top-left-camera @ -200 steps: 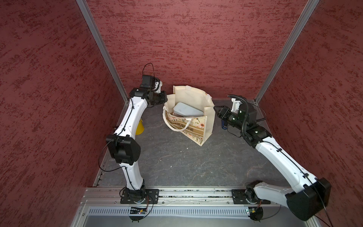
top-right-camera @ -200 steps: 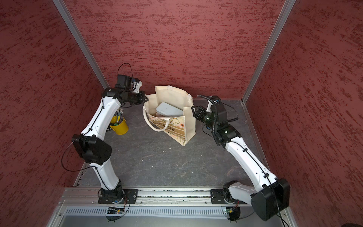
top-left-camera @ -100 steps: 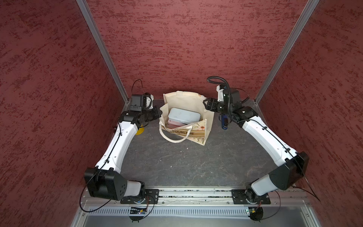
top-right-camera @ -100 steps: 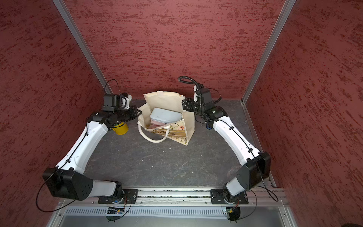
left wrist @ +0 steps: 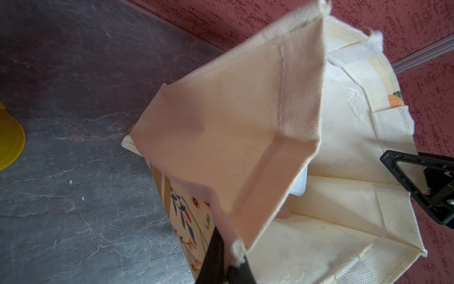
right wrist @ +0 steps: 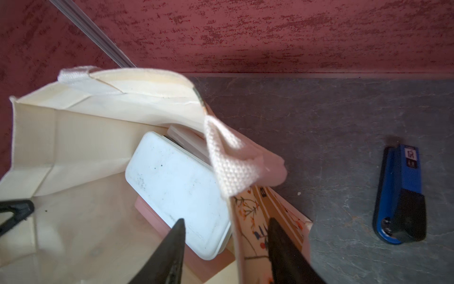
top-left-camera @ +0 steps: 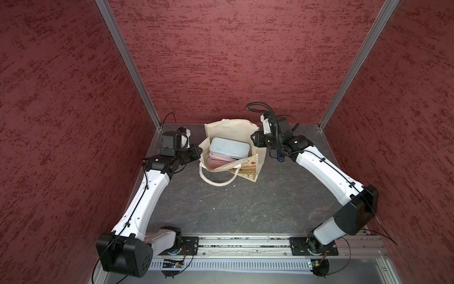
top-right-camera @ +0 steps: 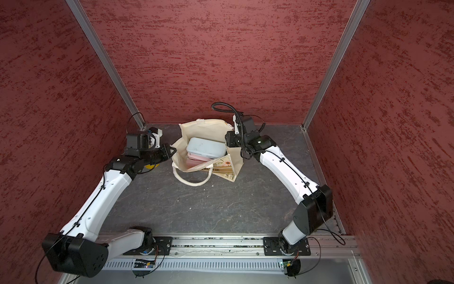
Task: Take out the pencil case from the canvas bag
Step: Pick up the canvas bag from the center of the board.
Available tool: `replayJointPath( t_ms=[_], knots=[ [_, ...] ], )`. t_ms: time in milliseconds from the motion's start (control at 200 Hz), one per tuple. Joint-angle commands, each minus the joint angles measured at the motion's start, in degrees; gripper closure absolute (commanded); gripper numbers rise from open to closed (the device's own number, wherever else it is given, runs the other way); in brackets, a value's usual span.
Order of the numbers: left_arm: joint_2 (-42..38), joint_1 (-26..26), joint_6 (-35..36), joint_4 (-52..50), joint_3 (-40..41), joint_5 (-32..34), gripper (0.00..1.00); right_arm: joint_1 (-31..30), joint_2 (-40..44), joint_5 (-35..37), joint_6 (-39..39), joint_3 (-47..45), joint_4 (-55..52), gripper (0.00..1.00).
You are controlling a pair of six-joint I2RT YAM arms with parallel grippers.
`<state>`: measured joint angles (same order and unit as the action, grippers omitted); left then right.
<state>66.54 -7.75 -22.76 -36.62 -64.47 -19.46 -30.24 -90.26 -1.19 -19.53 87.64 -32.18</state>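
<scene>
The cream canvas bag stands open at the back of the table, its floral front facing me. Inside, a pale blue-grey pencil case lies on top of a pink box. My left gripper is shut on the bag's left rim and holds that wall up. My right gripper is open and straddles the bag's right wall. One of its fingers is inside over the pencil case's corner, the other outside; neither presses the cloth.
A blue stapler lies on the table just right of the bag, under my right arm. A yellow cup stands left of the bag, below my left wrist. Red walls close in on three sides.
My left arm has drawn back towards the front, and my right gripper has moved left. The bag has shifted left and opened wider. My right gripper has come from beside the bag onto its right rim.
</scene>
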Motion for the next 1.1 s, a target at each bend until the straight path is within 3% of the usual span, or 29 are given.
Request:
replayJointPath(
  t_ms=[0,125,180,240,311,386,526,711,932,1092],
  knots=[
    [-2.46,-0.32,2.2,-4.78,1.52,-0.74,0.92,-0.39,1.56,0.53,2.24,-2.62,-1.31,0.63],
    [-4.0,0.32,5.99,-7.18,0.56,1.7,0.89,-0.66,3.46,-1.97,3.73,-4.59,-0.39,0.87],
    [-4.23,0.78,7.91,-8.59,-0.93,2.6,0.85,-1.07,4.55,-2.43,4.52,-5.99,0.26,0.88],
    [-4.23,1.07,10.43,-10.47,-3.22,3.64,0.73,-1.46,5.81,-2.18,5.3,-7.67,0.95,0.92],
    [-4.06,1.16,13.52,-12.64,-6.85,5.76,0.49,-1.93,6.67,-2.15,6.52,-9.63,1.97,0.98],
    [-3.36,1.13,17.02,-14.24,-11.39,7.58,0.4,-2.61,9.65,-1.44,7.77,-11.54,3.36,1.0],
    [0.01,0.14,23.44,-15.8,-21.48,8.06,0.37,-3.57,13.05,-0.33,10.47,-14.67,6.92,1.0],
    [6.62,-5.24,34.66,-17.16,-29.43,2.67,0.33,-4.54,16.36,-1.47,13.91,-18.06,10.88,1.0],
    [15.39,-14.31,51.68,-16.07,-31.67,9.51,0.28,-5.36,16.76,-1.93,18.95,-19.76,12.57,1.0],
    [22.2,-15.31,54.24,-18.19,-38.63,10.91,0.3,-5.45,16.91,-2.88,20.04,-20.47,12.54,1.0]
  ],
)
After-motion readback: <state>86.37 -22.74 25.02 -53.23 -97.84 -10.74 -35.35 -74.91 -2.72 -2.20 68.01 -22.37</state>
